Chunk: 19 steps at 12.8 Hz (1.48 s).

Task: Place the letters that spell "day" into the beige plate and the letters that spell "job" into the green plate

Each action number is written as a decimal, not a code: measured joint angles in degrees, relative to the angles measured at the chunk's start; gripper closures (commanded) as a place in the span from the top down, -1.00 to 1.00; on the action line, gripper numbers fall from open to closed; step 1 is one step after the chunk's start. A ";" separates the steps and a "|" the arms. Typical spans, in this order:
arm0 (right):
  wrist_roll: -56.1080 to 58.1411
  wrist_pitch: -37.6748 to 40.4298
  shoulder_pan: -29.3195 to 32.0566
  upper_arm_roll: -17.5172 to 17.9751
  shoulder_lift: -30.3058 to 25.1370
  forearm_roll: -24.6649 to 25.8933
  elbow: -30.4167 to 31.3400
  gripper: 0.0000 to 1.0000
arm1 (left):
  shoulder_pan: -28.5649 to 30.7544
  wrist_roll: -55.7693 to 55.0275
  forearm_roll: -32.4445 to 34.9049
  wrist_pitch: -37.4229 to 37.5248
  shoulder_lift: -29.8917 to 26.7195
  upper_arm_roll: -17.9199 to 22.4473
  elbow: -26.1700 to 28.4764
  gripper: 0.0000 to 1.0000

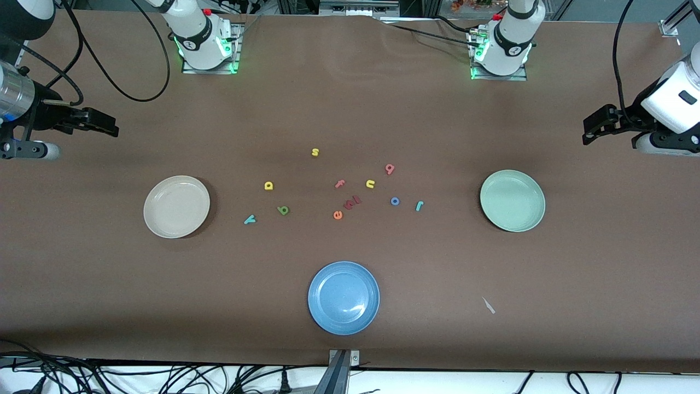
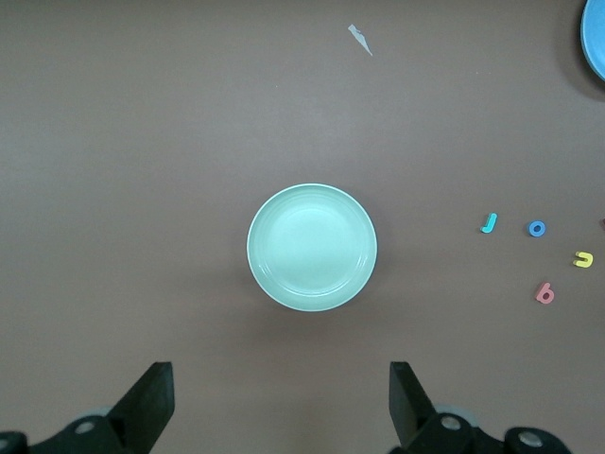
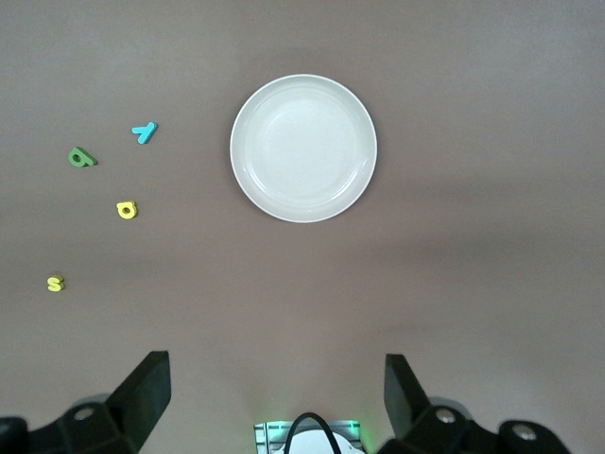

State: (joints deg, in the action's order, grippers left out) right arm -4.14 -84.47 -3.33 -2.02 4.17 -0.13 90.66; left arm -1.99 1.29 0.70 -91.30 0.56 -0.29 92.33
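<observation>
Brown desk [image 1: 350, 109], three plates, loose toy letters between them.

Beige plate [image 1: 176, 206]: round, plain cream, nothing in it, toward the right arm's end of the desk. Green plate [image 1: 512, 200]: round, pale mint, same size, nothing in it, toward the left arm's end. Blue plate [image 1: 343, 297]: nearest the front camera, midway between the two.

"day" letters, all tiny, flat on the desk beside the beige plate, none on it:
- yellow d [image 1: 268, 186], farthest of the three from the front camera
- green a [image 1: 283, 210], just nearer the camera than the d
- teal y [image 1: 249, 220], closest of the three to the beige plate

"job" letters, also on the desk, on the green plate's side of the cluster:
- teal j [image 1: 419, 206], hooked, closest to the green plate
- blue o [image 1: 395, 201], ring-shaped, just beside the j
- red-pink b [image 1: 390, 169], farther from the camera than the o

Others: yellow s [image 1: 315, 152], pink f [image 1: 339, 184], yellow u [image 1: 370, 184], orange e [image 1: 337, 215], and a dark red piece [image 1: 353, 202] beside the e, shape unclear. A small pale scrap [image 1: 488, 305] lies near the desk's front edge.

Left pincer [image 2: 282, 402]: released, fingers spread wide, holding nothing, up over the desk's left-arm end; the green plate sits centred in its wrist view. Right pincer [image 3: 276, 397]: released, fingers wide, nothing held, up over the desk's right-arm end. Both arms wait.
</observation>
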 measured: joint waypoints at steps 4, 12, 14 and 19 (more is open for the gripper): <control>0.00 0.04 0.00 0.00 0.40 0.00 0.01 1.00 | -0.10 0.00 0.00 0.00 0.04 -0.04 0.00 1.00; 0.02 0.30 -0.04 0.03 1.03 -0.01 0.01 1.00 | -1.84 -1.20 -0.80 0.00 0.84 -1.64 0.00 1.00; 0.01 0.30 -0.23 0.23 1.07 -0.02 0.01 1.00 | -2.48 -2.00 -1.97 0.00 1.41 -3.16 0.00 1.00; 0.38 -2.01 -2.72 1.25 3.08 -0.18 0.07 1.00 | -9.05 -3.02 -1.98 -0.11 6.82 -4.39 -0.28 1.00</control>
State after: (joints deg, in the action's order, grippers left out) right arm -3.76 -86.48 -6.05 -0.77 7.25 -0.31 90.74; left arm -11.04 -1.73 -1.27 -91.41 7.38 -4.68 92.06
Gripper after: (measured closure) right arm 0.000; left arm 0.000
